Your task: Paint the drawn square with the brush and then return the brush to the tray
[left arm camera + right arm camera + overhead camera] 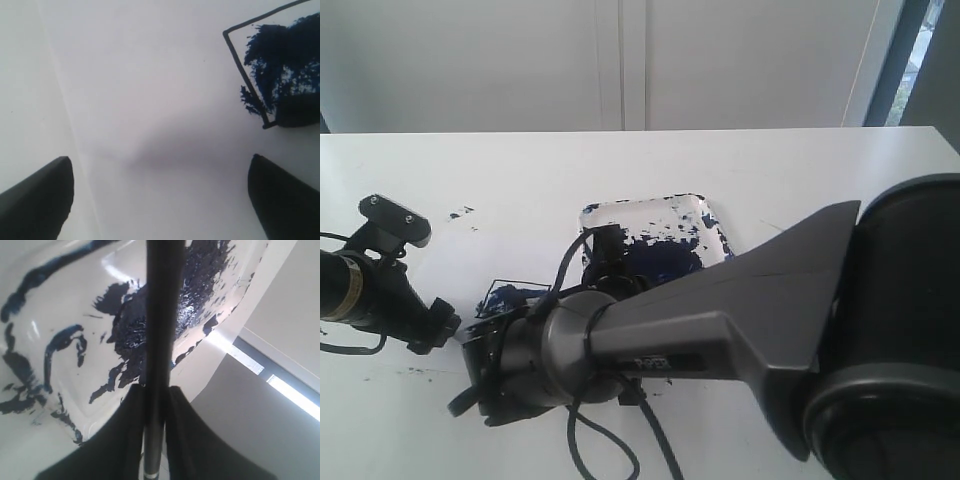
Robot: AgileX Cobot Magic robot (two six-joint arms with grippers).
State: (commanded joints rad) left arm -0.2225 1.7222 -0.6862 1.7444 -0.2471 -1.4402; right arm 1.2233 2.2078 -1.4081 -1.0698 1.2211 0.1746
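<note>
Right wrist view: brush (162, 315) inside gripper (156, 390)

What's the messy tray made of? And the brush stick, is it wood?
The tray looks like glossy white plastic: light gleams on it and its rim curves up smoothly. The brush handle is smooth, shiny black, so painted wood or plastic; I cannot tell which. The silvery band on it looks like metal.

White table (820, 165) is carrying a white paper sheet (150, 75). Dark paint specks (460, 212) are lying toward the table's left edge. Window (920, 55) is showing beyond its far right corner.
</note>
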